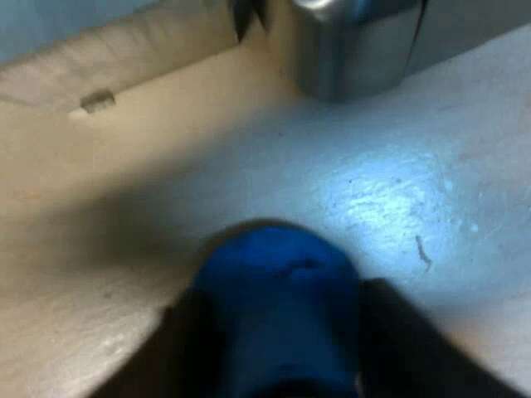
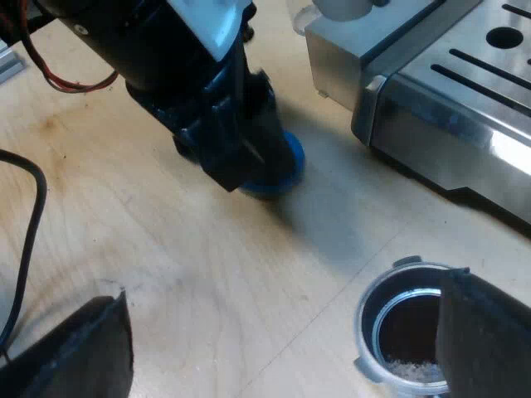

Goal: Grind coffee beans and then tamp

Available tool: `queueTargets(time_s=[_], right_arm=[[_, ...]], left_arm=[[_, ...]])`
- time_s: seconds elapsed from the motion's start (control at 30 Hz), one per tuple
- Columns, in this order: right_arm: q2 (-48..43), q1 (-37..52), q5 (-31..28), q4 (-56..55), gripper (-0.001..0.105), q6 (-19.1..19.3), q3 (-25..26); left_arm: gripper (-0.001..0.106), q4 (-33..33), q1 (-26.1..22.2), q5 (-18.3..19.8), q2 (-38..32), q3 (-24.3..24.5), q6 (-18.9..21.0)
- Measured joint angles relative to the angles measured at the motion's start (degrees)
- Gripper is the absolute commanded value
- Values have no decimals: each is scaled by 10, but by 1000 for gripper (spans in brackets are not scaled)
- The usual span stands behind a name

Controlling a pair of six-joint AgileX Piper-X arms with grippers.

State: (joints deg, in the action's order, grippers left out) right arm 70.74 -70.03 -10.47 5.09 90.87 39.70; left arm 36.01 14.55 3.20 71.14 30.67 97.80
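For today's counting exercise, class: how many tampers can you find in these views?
1. The blue tamper is gripped in the left claw, on or just above the wooden table, near the espresso machine. Others may be hidden.

Left view close above blue tamper [image 1: 278,307]

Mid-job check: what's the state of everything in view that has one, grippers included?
left gripper: shut on the blue tamper.
blue tamper: upright on the table, between the left fingers.
right gripper: open, fingers wide apart, one beside the metal holder.
metal holder: loose on the table, out of the machine, dark grounds in its basket.
espresso machine: standing on the table near the tamper.
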Motion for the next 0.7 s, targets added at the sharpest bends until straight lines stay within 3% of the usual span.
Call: queueTargets(time_s=[0.03, 0.37, 0.7], right_arm=[[0, 0, 0, 0, 76, 0, 0], [0, 0, 0, 0, 76, 0, 0], [0, 0, 0, 0, 76, 0, 0]], left_arm=[[0, 3, 0, 0, 0, 2, 0], [0, 65, 11, 1, -18, 63, 0], [0, 107, 49, 1, -137, 72, -20]])
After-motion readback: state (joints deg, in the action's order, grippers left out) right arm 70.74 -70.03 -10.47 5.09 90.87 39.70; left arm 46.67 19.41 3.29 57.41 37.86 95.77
